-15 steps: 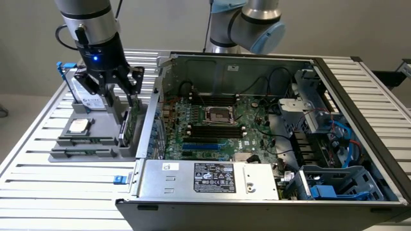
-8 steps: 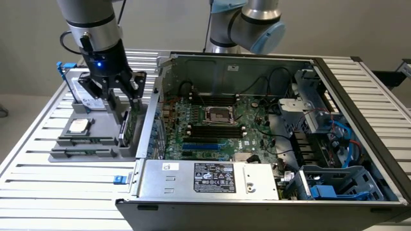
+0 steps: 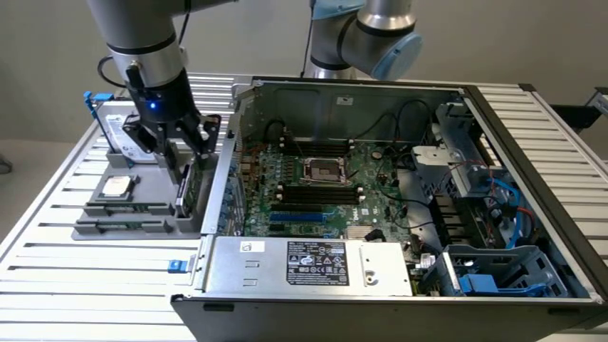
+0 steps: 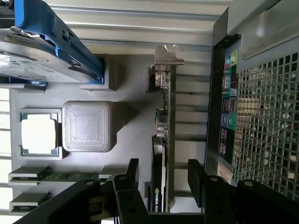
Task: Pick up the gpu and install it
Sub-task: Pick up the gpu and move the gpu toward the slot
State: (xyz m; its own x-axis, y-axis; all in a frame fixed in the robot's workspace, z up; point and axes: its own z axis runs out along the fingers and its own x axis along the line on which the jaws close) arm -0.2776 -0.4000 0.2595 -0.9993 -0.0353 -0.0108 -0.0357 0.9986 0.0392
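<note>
Black claw [image 4: 163,164] straddles the upright gpu [image 4: 164,128], gaps beside both faces.
</note>
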